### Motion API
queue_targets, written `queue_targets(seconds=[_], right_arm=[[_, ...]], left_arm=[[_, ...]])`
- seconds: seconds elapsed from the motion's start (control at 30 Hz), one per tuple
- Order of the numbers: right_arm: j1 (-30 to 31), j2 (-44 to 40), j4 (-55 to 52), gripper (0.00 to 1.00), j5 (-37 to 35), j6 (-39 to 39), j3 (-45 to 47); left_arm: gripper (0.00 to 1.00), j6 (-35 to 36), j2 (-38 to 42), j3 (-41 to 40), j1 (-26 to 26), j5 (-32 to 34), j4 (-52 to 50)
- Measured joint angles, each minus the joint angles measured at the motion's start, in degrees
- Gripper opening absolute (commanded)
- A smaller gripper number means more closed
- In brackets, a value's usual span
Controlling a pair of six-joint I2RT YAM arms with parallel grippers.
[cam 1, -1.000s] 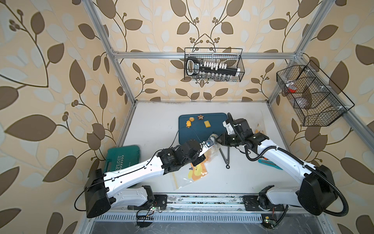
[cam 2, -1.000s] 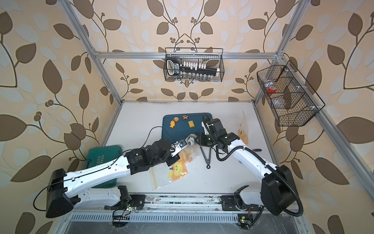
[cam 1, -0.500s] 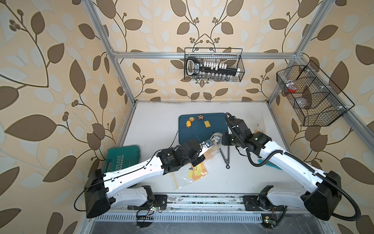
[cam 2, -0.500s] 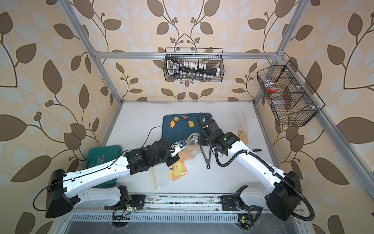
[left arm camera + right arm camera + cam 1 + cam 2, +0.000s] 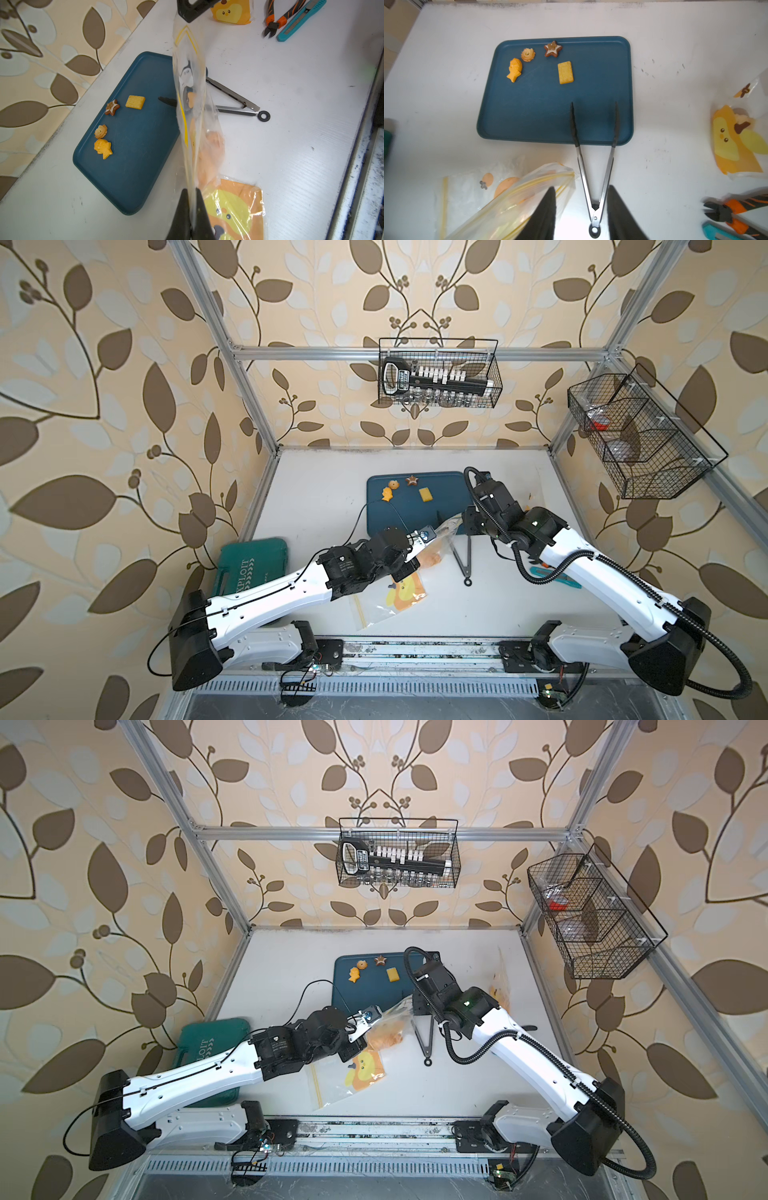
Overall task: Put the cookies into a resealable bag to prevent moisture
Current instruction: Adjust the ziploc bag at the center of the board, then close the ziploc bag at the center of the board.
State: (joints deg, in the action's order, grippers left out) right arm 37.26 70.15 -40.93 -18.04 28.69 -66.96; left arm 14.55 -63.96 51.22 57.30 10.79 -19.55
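Bag held up beside the tray
Left gripper [image 5: 192,200] pinches the clear bag [image 5: 193,68]; right gripper [image 5: 581,207] stands spread at its other end, above the tongs [image 5: 594,217]. Beyond, four cookies [image 5: 565,72] lie on the blue tray [image 5: 529,116].

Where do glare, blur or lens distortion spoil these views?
In both top views the wide lens splays the aluminium frame posts outward; otherwise sharp. Left wrist view: the clear bag hangs close to the lens and veils the tongs behind it. Right wrist view: glare whitens the table between the soft, dark fingers of the right pincer; the pliers at the edge are blurred.
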Motion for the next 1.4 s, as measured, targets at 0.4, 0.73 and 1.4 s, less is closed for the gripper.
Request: queue_targets(seconds=[0.4,0.73,1.4], right_arm=[[-1.3,-21.4,20.5,0.79,10.3,-18.2,18.9],[-1.3,-22.4,14.5,0.87,27.4,-29.4,19.8],[-6.7,-5.6,3.7,0.88,32.6,-43.5,13.4]], left_arm=[[0.0,7.7,6.2,-2.8,-11.2,-14.9,-0.1],[0.0,15.7,-5.9,-2.0,-24.2,-33.1,1.4],[0.0,22.3,-10.1,-0.7,-35.3,-51.5,3.1]])
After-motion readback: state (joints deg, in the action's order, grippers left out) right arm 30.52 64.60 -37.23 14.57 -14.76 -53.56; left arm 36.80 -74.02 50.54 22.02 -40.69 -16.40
